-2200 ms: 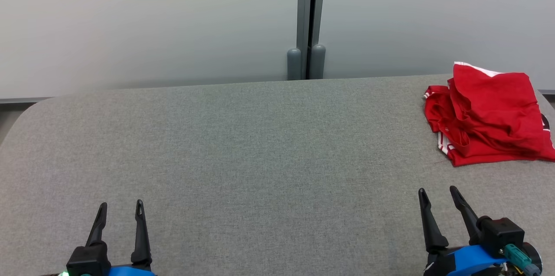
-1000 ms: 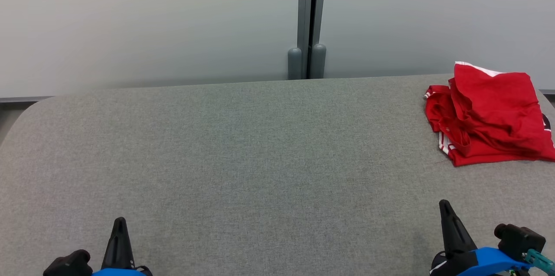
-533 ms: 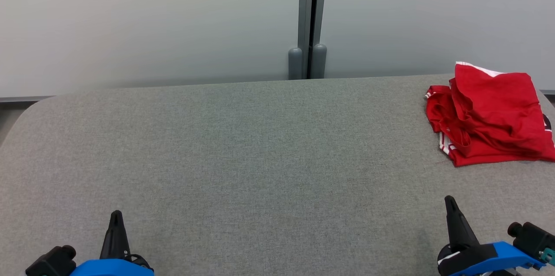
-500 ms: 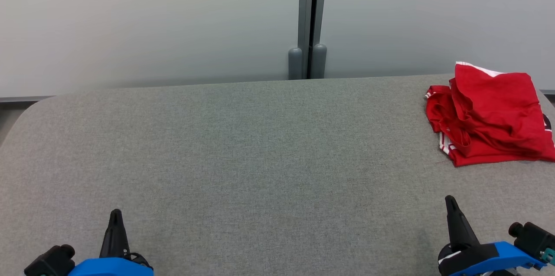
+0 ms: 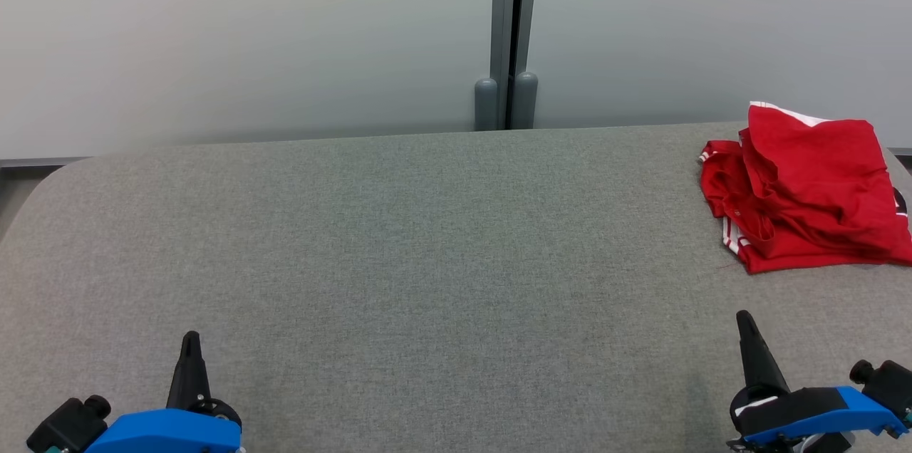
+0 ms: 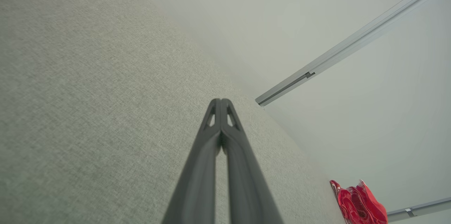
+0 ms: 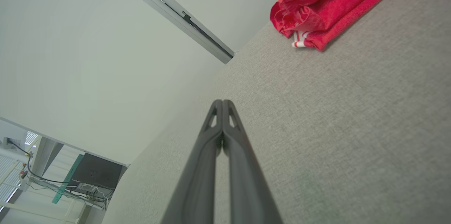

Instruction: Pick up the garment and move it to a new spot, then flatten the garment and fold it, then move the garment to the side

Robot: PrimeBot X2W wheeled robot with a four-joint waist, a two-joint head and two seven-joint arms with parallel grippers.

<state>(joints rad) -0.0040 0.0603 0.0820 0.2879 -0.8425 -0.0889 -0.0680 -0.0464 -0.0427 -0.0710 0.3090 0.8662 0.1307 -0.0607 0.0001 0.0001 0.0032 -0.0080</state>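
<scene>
Red cloth with white striped trim, the garment [image 5: 805,189] lies in a loosely layered heap at the far right of the grey woven-fabric table [image 5: 427,246], close to that table's right edge and well apart from both grippers.

The likeliest trouble comes from that spot. The heap sits so near the edge that a sideways nudge or a dragging pull could slide part of it off the table. Its layers also look slack and uneven, so a pinch on the top fold alone would probably lift one layer and spill the rest. An approach with the tips pressed together would shove the cloth rather than take it.

The left gripper [image 5: 189,340] sits low at the near left and the right gripper [image 5: 744,321] low at the near right, both above bare table. On each, the two long dark fingers [image 6: 206,157] are clenched tip to tip. Neither pair grasps or touches anything, the garment included.
</scene>
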